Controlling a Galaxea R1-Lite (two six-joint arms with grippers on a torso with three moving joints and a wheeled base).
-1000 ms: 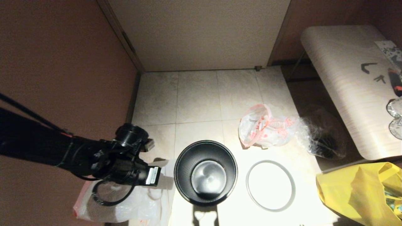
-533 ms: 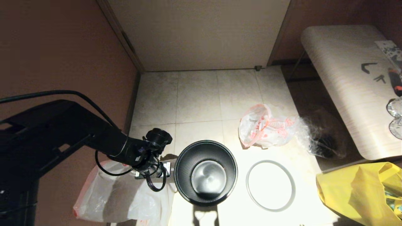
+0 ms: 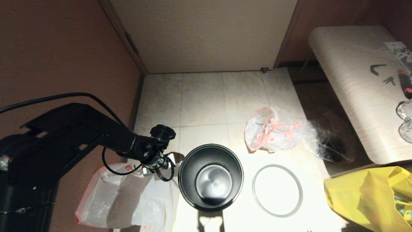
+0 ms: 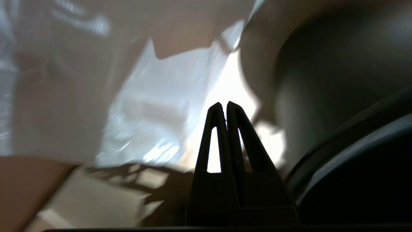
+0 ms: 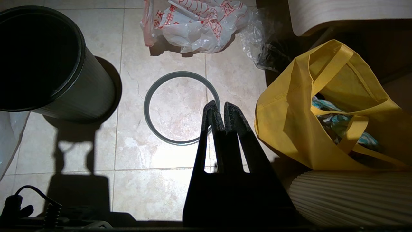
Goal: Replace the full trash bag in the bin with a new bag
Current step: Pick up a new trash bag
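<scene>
Since the full bag (image 3: 273,132) lies on the floor right of centre, removal is judged done. The bin (image 3: 210,177) stands unlined at lower centre, hoop (image 3: 277,190) beside it. The left claw (image 4: 227,106), shut and empty, hangs over the new bag (image 3: 125,199) at lower left; lining remains.

Red print on the full trash bag (image 5: 196,25) is unreadable.

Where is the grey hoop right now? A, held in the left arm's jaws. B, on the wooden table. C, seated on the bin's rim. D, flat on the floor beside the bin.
D: the grey hoop lies flat on the floor tiles, beside the bin and apart from it.
</scene>
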